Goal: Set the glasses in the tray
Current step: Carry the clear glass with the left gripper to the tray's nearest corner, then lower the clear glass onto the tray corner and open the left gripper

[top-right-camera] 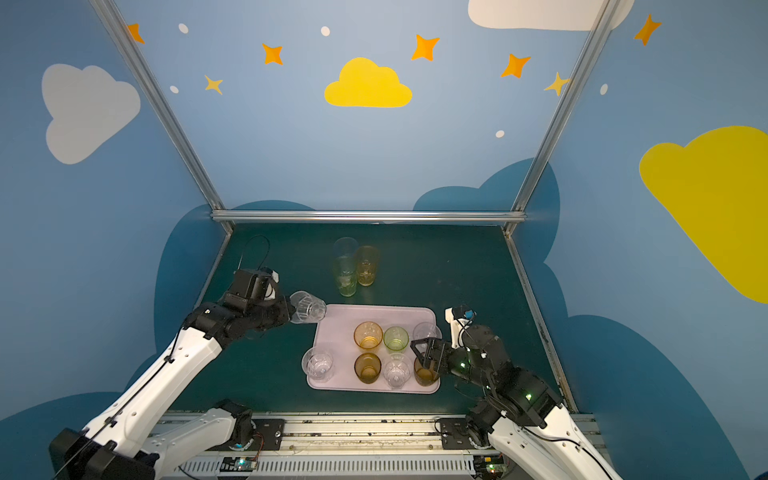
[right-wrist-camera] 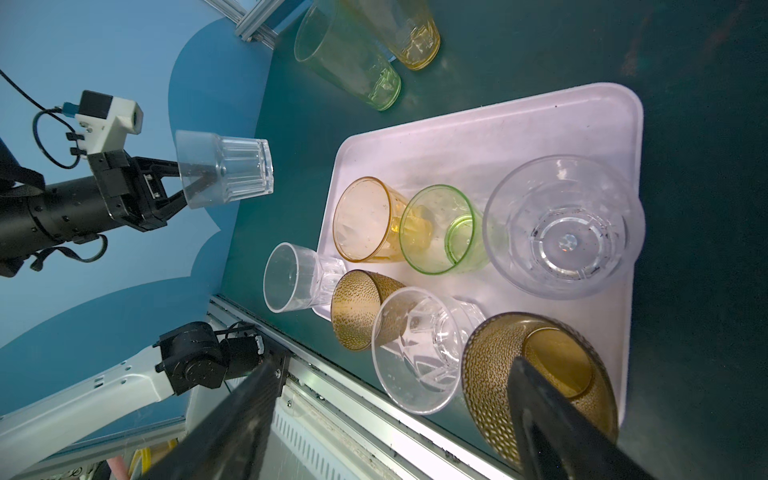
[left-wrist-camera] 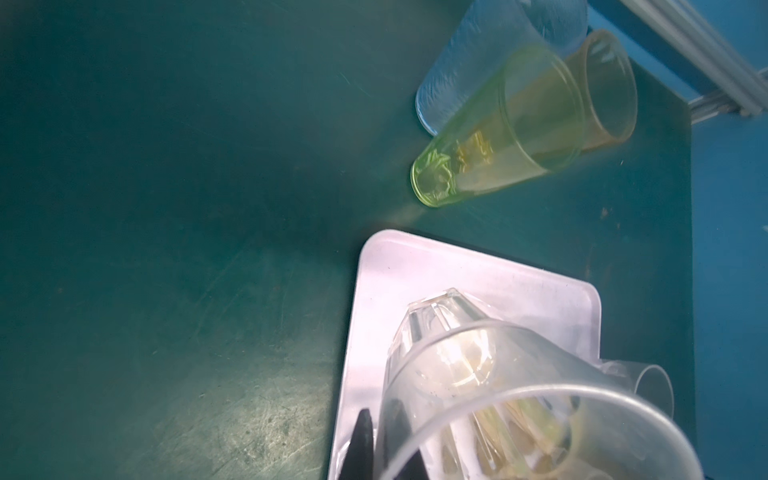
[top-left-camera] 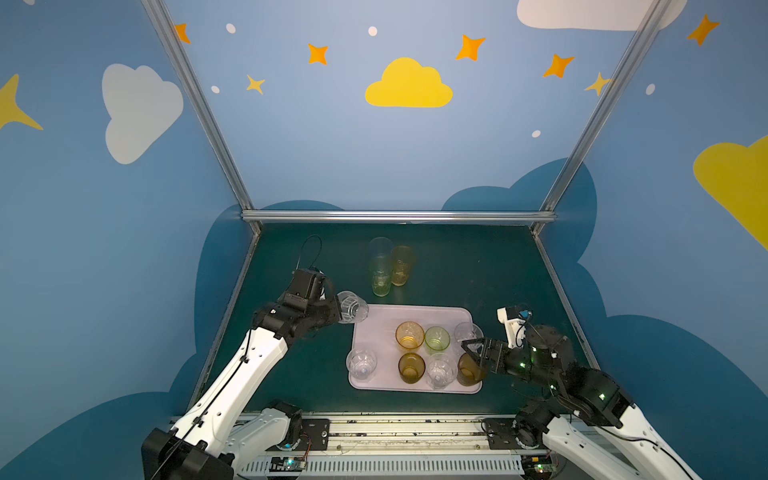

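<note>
As the left claw pinches the wall of a clear faceted glass, held tilted on its side over the far left corner of the tray, the right claw stands spread wide at the near-right brown glass. The step likely calls for righting the glass, lowering it onto the bare far strip, clear of the amber glass, and releasing once its base sits flat. Three tall glasses stand on the tabletop. No brand or lettering is legible.

Blue walls painted with a yellow cloud, white clouds and orange stars enclose a scuffed dark green tabletop. Aluminium struts frame the corners, and light seemingly falls from overhead.
</note>
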`<control>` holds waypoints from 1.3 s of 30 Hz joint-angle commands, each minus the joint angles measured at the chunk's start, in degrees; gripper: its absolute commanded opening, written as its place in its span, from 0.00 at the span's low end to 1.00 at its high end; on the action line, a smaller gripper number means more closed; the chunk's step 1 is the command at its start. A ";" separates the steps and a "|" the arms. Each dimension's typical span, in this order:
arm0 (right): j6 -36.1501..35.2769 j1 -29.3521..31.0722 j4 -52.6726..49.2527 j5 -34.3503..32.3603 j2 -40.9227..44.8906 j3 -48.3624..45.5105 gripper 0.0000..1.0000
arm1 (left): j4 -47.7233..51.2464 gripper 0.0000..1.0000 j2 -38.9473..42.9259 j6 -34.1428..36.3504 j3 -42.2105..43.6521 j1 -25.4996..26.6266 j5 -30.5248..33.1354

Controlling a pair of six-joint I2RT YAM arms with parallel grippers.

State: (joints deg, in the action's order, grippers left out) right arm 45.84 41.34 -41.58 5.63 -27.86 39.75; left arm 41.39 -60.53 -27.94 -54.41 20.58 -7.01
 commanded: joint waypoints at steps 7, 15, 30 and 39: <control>0.21 -0.24 3.87 -0.01 -2.08 0.46 0.86 | -1.13 0.04 -1.59 -1.06 0.36 5.01 2.19; 0.37 -0.30 4.62 -0.07 -2.73 0.53 0.86 | -1.38 0.04 -2.44 -0.88 1.44 7.05 2.74; 1.42 -0.30 4.58 0.02 -1.69 -0.67 0.86 | -1.48 0.04 -6.73 1.77 2.40 7.90 4.10; 2.08 -0.39 4.58 0.10 -1.24 -0.99 0.86 | -0.34 0.04 -9.07 2.27 1.68 9.70 6.39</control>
State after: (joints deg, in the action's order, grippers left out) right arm 47.64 41.32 -37.50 5.63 -29.54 39.40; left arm 40.93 -69.45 -26.55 -52.31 29.71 -2.04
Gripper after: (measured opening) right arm 0.861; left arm 0.070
